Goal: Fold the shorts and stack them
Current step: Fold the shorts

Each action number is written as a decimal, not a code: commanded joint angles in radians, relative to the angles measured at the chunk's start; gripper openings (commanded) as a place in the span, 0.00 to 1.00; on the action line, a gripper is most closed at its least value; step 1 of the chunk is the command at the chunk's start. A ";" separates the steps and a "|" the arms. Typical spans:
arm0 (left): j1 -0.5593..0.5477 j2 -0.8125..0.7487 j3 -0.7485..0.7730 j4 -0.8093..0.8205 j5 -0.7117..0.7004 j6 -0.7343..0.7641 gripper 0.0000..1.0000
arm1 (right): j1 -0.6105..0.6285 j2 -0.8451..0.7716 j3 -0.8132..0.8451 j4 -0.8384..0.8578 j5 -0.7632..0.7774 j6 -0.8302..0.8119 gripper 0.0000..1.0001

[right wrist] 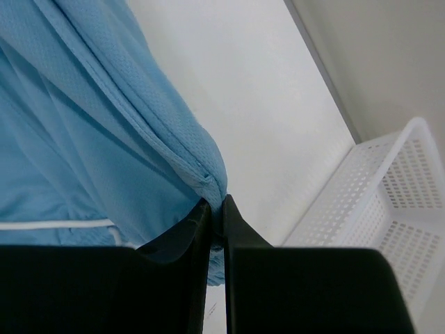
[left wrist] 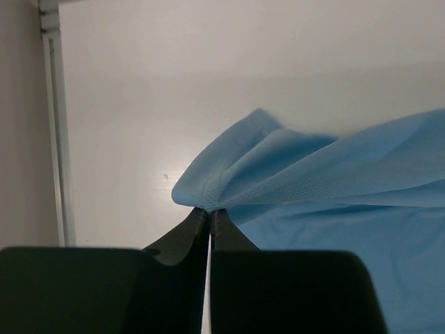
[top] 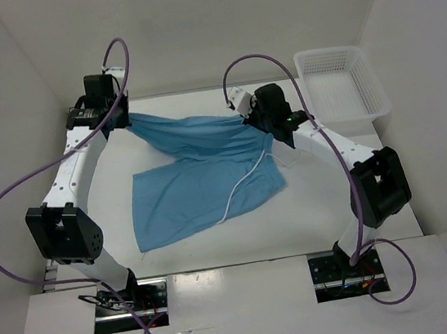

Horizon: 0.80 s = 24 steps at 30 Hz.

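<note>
On my left, the left gripper [left wrist: 211, 211] had its fingers pinched nearly together on the hem of the far leg of the shorts [top: 200, 178]. The light blue fabric bunched right at the fingertips and fanned away to their right. From there the outer side edge of that leg ran stretched across, apparently raised off the table [top: 319, 204], to the right gripper [right wrist: 217, 203]. Its fingers were likewise clamped tight on a waist corner, with cloth hanging to the left of and below them. Below and between both pairs of fingers, the legs of the shorts draped down and lay spread on the table toward me. The white drawstring [top: 239, 186] trailed from just beneath the right fingers down across the nearer leg. Off to the right of those fingers sat the white mesh basket [top: 329, 52], well apart from the shorts.
</note>
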 commanded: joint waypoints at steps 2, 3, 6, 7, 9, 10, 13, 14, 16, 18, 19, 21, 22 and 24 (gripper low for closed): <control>0.017 -0.099 -0.121 -0.033 -0.004 0.004 0.00 | 0.000 -0.103 -0.028 0.002 -0.052 -0.026 0.01; 0.017 -0.113 -0.145 -0.051 0.010 0.004 0.00 | 0.000 -0.112 -0.052 -0.045 -0.075 -0.040 0.01; 0.017 -0.167 -0.240 -0.139 0.019 0.004 0.00 | 0.040 -0.152 -0.126 -0.099 -0.116 -0.072 0.01; 0.017 -0.189 -0.262 -0.188 0.019 0.004 0.00 | 0.053 -0.161 -0.144 -0.115 -0.131 -0.094 0.01; 0.017 -0.211 -0.335 -0.232 0.028 0.004 0.00 | 0.064 -0.179 -0.199 -0.141 -0.161 -0.111 0.01; 0.017 -0.220 -0.363 -0.269 0.028 0.004 0.00 | 0.064 -0.193 -0.216 -0.165 -0.161 -0.122 0.01; 0.007 -0.243 -0.478 -0.312 0.006 0.004 0.00 | 0.075 -0.219 -0.287 -0.194 -0.187 -0.145 0.01; 0.007 -0.243 -0.510 -0.328 -0.005 0.004 0.00 | 0.075 -0.230 -0.317 -0.210 -0.187 -0.145 0.00; -0.008 -0.243 -0.581 -0.349 -0.005 0.004 0.00 | 0.075 -0.230 -0.349 -0.222 -0.198 -0.155 0.00; -0.008 -0.233 -0.592 -0.377 0.015 0.004 0.00 | 0.075 -0.241 -0.365 -0.238 -0.207 -0.155 0.00; -0.017 -0.233 -0.602 -0.388 0.028 0.004 0.00 | 0.075 -0.241 -0.374 -0.247 -0.207 -0.169 0.00; -0.017 -0.220 -0.603 -0.426 0.039 0.004 0.00 | 0.075 -0.250 -0.388 -0.247 -0.192 -0.181 0.00; -0.017 -0.210 -0.603 -0.437 0.053 0.004 0.00 | 0.075 -0.250 -0.400 -0.247 -0.178 -0.198 0.00; -0.017 -0.210 -0.603 -0.464 0.053 0.004 0.00 | 0.075 -0.250 -0.414 -0.216 -0.147 -0.198 0.00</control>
